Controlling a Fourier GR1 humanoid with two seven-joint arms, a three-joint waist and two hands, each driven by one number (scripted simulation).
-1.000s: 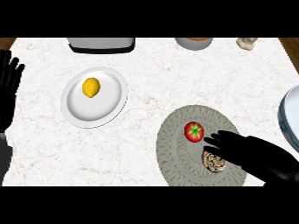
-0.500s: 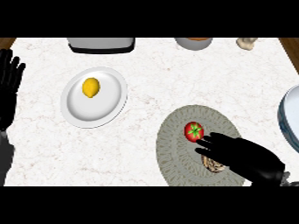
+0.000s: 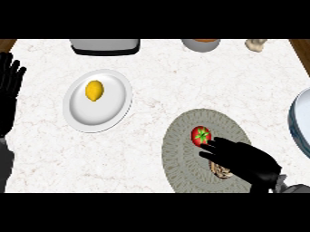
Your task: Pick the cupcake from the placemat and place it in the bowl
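A round grey placemat (image 3: 184, 158) lies at the lower middle right of the counter. On it sit a red tomato (image 3: 200, 135) and, just below, a brownish cupcake (image 3: 221, 171), mostly hidden under my right hand (image 3: 241, 159). That hand lies over the cupcake with its fingers pointing toward the tomato; whether they curl round the cupcake I cannot make out. The pale blue bowl (image 3: 309, 122) shows partly at the right edge. My left hand (image 3: 0, 97) rests open at the left edge, fingers up.
A white plate (image 3: 111, 113) with a yellow lemon (image 3: 94, 90) lies left of the placemat. Along the far edge stand a grey container (image 3: 105, 45), a small bowl (image 3: 201, 44) and a beige item (image 3: 255, 44).
My right hand has slid left and down across the placemat, covering more of the cupcake, with its fingertips now just below the tomato. The left hand stays put.
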